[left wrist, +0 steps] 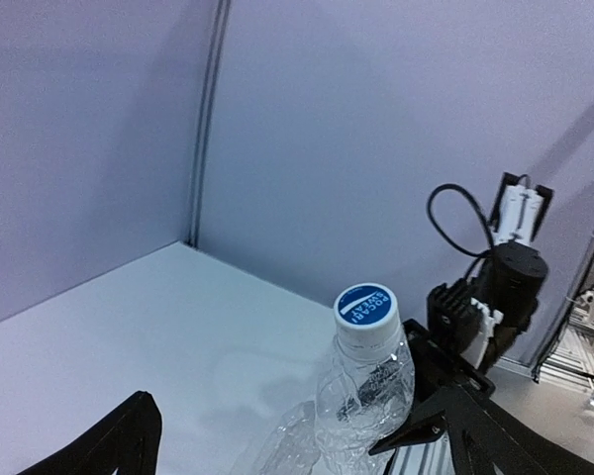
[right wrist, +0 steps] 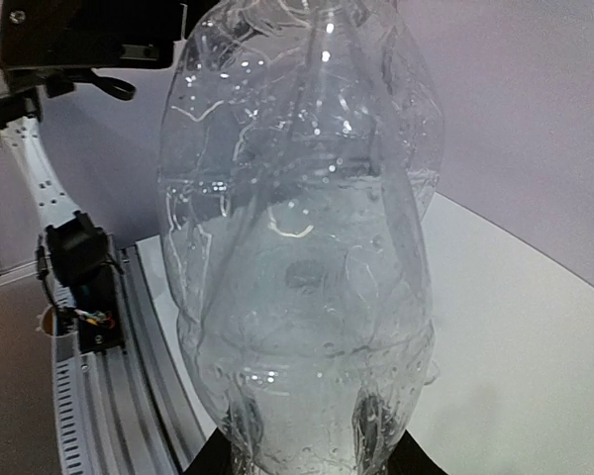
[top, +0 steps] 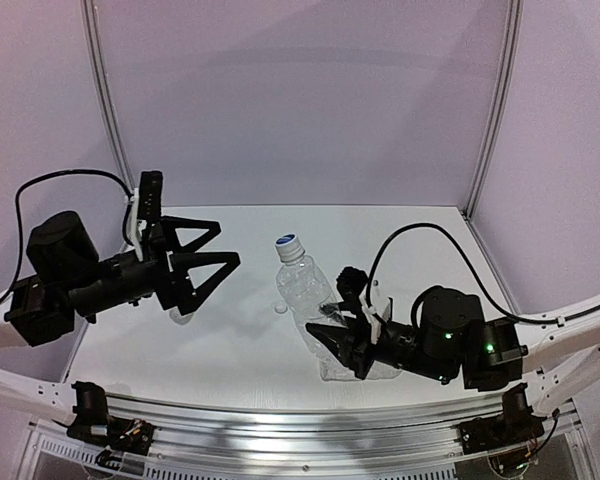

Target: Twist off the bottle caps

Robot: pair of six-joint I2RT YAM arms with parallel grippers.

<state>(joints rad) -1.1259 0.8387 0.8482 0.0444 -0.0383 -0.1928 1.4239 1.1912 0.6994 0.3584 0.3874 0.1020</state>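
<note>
A clear crinkled bottle (top: 302,288) leans up to the left, held by its lower body in my right gripper (top: 332,336), which is shut on it. Its cap (top: 287,243) is white with a blue top and sits on the neck. In the right wrist view the bottle (right wrist: 297,247) fills the frame above my gripper (right wrist: 307,457). My left gripper (top: 228,243) is open and empty, level with the cap and a short way left of it. In the left wrist view the cap (left wrist: 366,309) lies ahead, between the fingers (left wrist: 129,435). A loose whitish cap (top: 280,309) lies on the table.
A second crumpled clear bottle (top: 332,371) lies on the table under my right gripper; it also shows in the left wrist view (left wrist: 282,445). A small clear object (top: 180,315) lies beneath the left arm. Purple walls enclose the white table (top: 230,350); a metal rail (top: 300,420) runs along the front.
</note>
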